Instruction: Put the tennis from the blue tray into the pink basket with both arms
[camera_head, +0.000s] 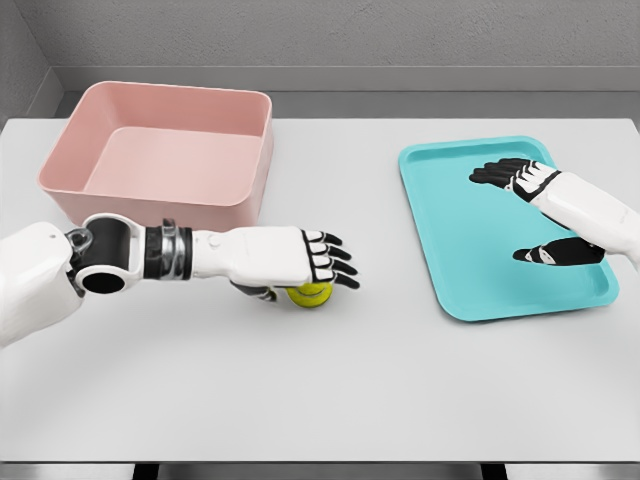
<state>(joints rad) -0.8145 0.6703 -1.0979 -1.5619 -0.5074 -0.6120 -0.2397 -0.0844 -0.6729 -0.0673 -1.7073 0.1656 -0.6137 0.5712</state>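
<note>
The yellow-green tennis ball (313, 295) lies on the white table, between the pink basket (250, 190) and the blue tray (440, 270). My left hand (318, 276) reaches in from the left and hovers right over the ball, hiding its top. Its black fingers (330, 258) stretch out past the ball rather than wrapping round it, and the thumb sits at the ball's left. My right hand (510, 213) floats over the tray's right half, fingers spread and holding nothing. The tray holds nothing.
The basket stands at the back left, just behind my left forearm (170, 252). The tray sits at the right. The table's front edge (320, 463) runs along the bottom of the view, and a grey wall rises behind the table.
</note>
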